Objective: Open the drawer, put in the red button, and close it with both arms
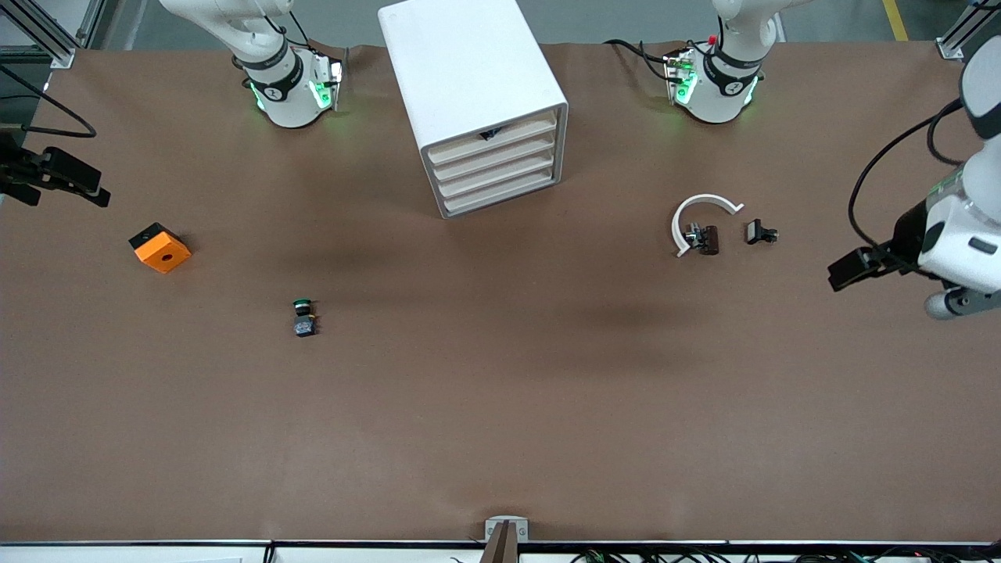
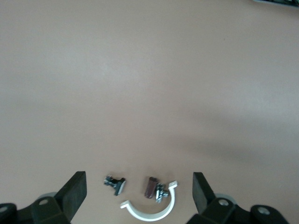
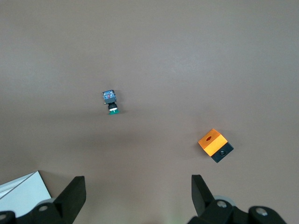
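Observation:
The white drawer cabinet (image 1: 477, 86) stands in the middle of the table near the robots' bases; its stacked drawers (image 1: 496, 170) look shut. A small dark spot (image 1: 491, 134) shows at the top drawer's edge. The red button lies by the white curved bracket. A green-capped button (image 1: 303, 317) lies on the table toward the right arm's end and also shows in the right wrist view (image 3: 111, 101). My left gripper (image 1: 848, 270) is open and empty at the left arm's end (image 2: 139, 184). My right gripper (image 1: 92, 188) is open and empty at the right arm's end (image 3: 138, 186).
An orange block (image 1: 160, 247) lies near the right gripper (image 3: 215, 144). A white curved bracket (image 1: 698, 211), the red button and a small black clip (image 1: 758, 231) lie near the left gripper; they also show in its wrist view (image 2: 149, 212).

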